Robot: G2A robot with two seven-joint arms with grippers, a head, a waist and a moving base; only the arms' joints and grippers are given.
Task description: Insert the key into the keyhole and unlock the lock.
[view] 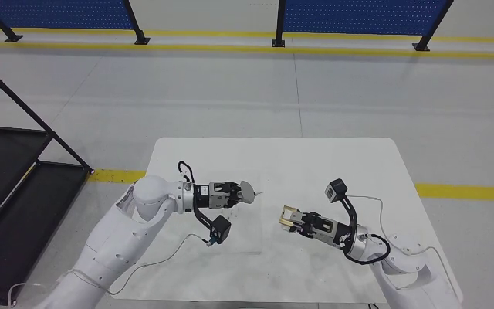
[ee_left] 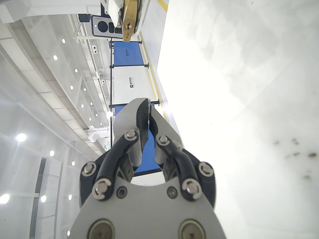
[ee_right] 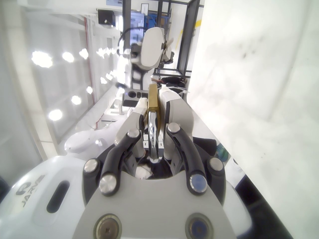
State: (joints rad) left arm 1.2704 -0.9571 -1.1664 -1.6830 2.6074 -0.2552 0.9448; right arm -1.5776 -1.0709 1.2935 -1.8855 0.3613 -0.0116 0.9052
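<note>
The left hand (view: 245,192) hangs above the white rectangular table (view: 324,162), off to the left of the padlock, and lies level with its fingertips turned toward the lock. Its fingers are pressed tight together (ee_left: 147,105), pinching a thin pale metal key (view: 258,193). A short sliver of the key sticks out beyond the tips toward the padlock, which looks like a hold meant to free the blade for entry. A clear gap separates the key tip from the padlock, so insertion has not yet begun.

The squat brass padlock (view: 289,216) with a chrome shackle (ee_right: 152,135) sits clamped in the right hand (view: 286,221), lifted off the table. The fingers grip its two flat faces (ee_right: 152,100), and the shackle points back into the palm. That leaves the base of the lock facing outward, and in the left wrist view the keyhole (ee_left: 128,26) looks straight back at the key hand. The padlock (ee_left: 129,13) lies somewhat off the key's line, so I judge the blade still needs aligning with the slot in both position and angle before it is pushed in. The firm grip on the faces should brace the lock against that push and the later twist.
</note>
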